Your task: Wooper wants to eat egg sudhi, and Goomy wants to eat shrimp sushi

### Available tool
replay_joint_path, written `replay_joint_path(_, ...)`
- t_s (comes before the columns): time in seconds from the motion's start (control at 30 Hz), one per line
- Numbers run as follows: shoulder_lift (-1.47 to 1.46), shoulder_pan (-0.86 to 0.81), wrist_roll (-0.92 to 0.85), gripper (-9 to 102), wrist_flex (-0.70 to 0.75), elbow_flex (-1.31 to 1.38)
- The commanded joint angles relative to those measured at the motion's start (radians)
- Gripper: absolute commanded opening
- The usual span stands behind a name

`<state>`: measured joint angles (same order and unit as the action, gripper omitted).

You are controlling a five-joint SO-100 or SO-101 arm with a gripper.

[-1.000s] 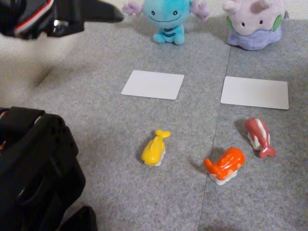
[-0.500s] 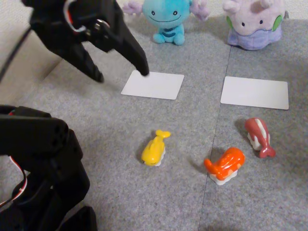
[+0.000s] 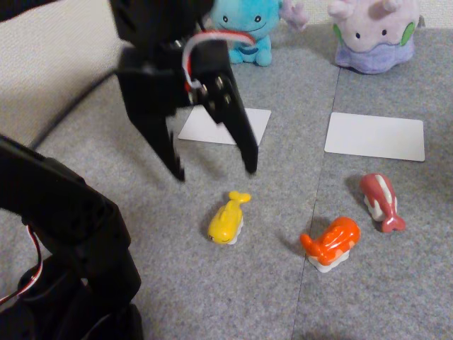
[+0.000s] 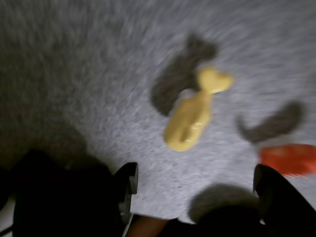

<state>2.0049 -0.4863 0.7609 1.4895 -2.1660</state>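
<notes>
Fingers (image 3: 247,145) of the black gripper (image 3: 216,172) are partly open and hold nothing, their tips hanging above the grey carpet (image 3: 163,234), just over and behind the egg sudhi (image 3: 228,217). Goomy (image 3: 373,35) and Wooper (image 3: 246,28) sit at the far edge, each behind a white card (image 3: 375,136). On the carpet right of the egg sudhi lies the shrimp sushi (image 3: 330,242); the blurred wrist view shows both toys.

arm: extended over mat, wrist pitched down | gripper (image 3: 214,172): fingers partly open, pointing down, empty
</notes>
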Motion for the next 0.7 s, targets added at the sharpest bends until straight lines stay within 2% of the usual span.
replay_joint_path(0.0,-0.098,0.003,-0.009,28,-0.009,0.026)
replay_joint_path(0.17,-0.178,-0.003,-0.057,28,-0.011,0.025)
replay_joint_path(0.67,-0.179,-0.112,-0.101,27,-0.077,0.023)
